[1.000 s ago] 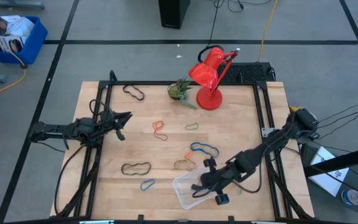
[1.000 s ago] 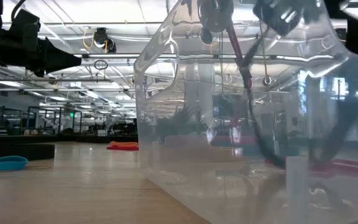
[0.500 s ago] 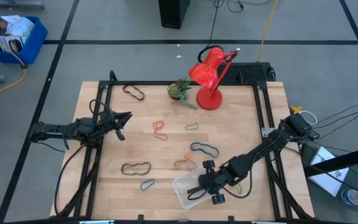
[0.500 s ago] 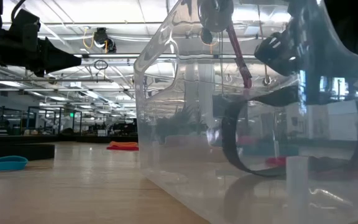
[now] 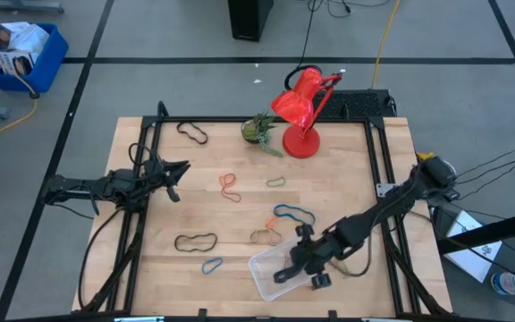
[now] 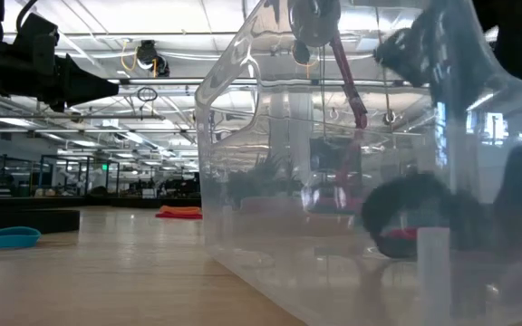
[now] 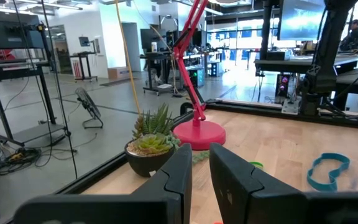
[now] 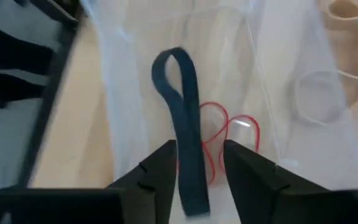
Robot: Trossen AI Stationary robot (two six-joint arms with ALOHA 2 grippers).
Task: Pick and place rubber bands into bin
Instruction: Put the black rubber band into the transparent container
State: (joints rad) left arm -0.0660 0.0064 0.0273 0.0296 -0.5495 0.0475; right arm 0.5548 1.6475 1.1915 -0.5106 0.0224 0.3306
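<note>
Hovering over the clear bin (image 5: 274,268) at the table's (image 5: 240,224) near edge, my right end effector (image 8: 199,163) has its fingers parted, a dark band (image 8: 184,124) lying between them inside the bin beside a red band (image 8: 229,134). My left end effector (image 5: 179,174) waits at the left, fingers nearly together, empty. Other bands (image 5: 195,241) lie scattered mid-table.

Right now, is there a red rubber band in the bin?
Yes, the right wrist view shows a thin red band lying on the floor of the clear bin, beside a dark band.
</note>
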